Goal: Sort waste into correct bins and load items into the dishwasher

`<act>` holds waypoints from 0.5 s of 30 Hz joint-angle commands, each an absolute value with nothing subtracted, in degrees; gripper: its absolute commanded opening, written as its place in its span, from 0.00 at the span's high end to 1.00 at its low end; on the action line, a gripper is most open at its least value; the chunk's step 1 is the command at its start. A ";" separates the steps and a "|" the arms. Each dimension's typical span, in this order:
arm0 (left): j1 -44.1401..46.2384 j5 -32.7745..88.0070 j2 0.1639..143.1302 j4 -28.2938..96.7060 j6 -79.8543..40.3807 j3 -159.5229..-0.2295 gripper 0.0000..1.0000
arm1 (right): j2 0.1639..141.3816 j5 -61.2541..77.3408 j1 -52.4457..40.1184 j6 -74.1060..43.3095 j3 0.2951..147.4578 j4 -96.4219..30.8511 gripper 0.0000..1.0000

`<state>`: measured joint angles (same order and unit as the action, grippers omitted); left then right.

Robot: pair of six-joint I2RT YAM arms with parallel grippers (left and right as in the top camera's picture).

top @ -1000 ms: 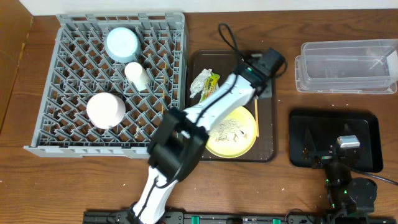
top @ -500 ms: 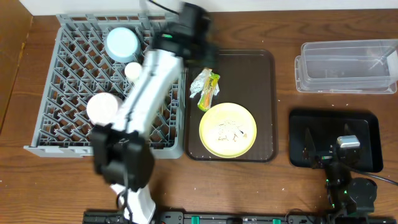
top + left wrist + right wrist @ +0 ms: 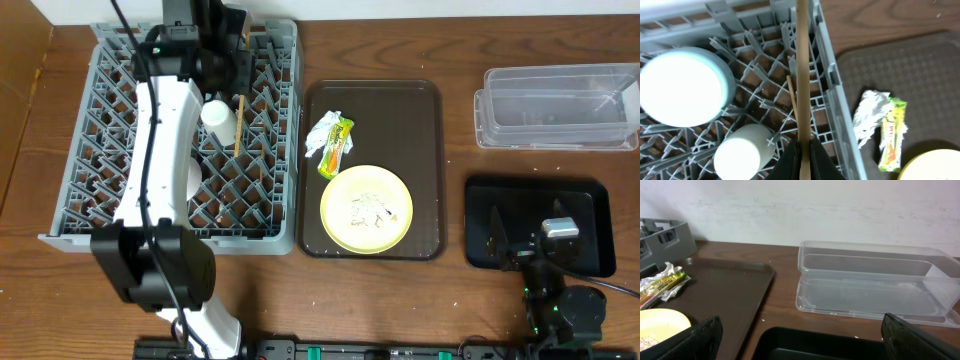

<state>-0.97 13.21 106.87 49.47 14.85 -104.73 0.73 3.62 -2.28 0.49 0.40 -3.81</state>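
One grey dish rack (image 3: 275, 205) fills the left end of the table (image 3: 455, 60), and three dishes sit in it: one light blue bowl (image 3: 682, 85) near its far edge, one small white cup (image 3: 220, 118) toward its middle, and one white bowl (image 3: 194, 182) nearer its front edge, mostly hidden under the left arm. The left gripper (image 3: 803, 160) hangs over the rack close to its far right corner, fingers pinched tight on one wooden chopstick (image 3: 802, 75). Two sticks show: one runs straight out from the fingertips, and a thinner-looking one lies just to its left in the rack. One dark brown serving tray (image 3: 420, 130) lies just beside the rack's right edge. It carries one crumpled white wrapper with a yellow-green packet (image 3: 331, 140) toward its far left corner and one yellow plate (image 3: 345, 228) by its front edge, with whitish rice scraps (image 3: 368, 208) scattered on the plate. Two bins stand along the table's right edge: one clear plastic tub (image 3: 558, 135) at the far side and one shallow black tray (image 3: 590, 190) in front of it. The right gripper (image 3: 800, 342) hangs low over the black tray, its two fingers spread wide with nothing between them.
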 commanded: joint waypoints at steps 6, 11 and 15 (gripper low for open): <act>-1.39 12.84 113.47 46.44 15.81 -105.08 0.76 | 0.75 3.46 -2.85 0.91 0.32 -4.03 0.01; -1.39 12.84 113.47 45.91 15.79 -105.08 0.37 | 0.75 3.46 -2.85 0.91 0.32 -4.03 0.01; -1.43 12.86 111.61 45.98 7.25 -105.14 0.27 | 0.75 3.46 -2.85 0.91 0.32 -4.03 0.01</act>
